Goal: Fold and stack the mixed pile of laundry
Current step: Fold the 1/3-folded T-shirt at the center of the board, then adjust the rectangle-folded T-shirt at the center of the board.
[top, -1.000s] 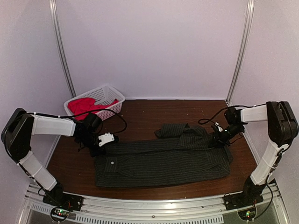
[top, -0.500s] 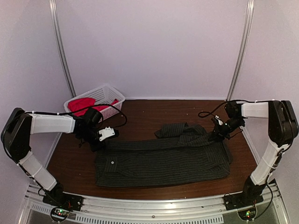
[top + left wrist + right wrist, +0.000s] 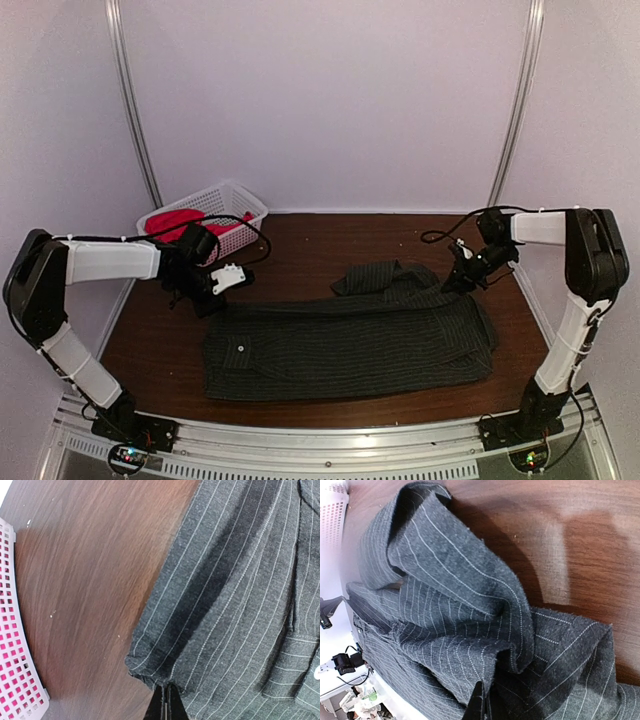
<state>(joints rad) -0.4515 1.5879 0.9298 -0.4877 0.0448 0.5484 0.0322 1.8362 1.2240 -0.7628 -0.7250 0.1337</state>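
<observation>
Pulled farther back, left pincer [image 3: 165,697] and right pincer [image 3: 481,700] each pinch an edge of the pinstriped shirt [image 3: 350,345]; soft, limp cloth, likely best gripped at corners.

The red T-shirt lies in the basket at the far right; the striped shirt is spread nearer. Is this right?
No, far left, as the top view shows: the red T-shirt lies in the basket at the far left; the striped shirt is spread nearer.

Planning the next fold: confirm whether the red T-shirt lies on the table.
No, the red T-shirt sits inside the white basket.
</observation>
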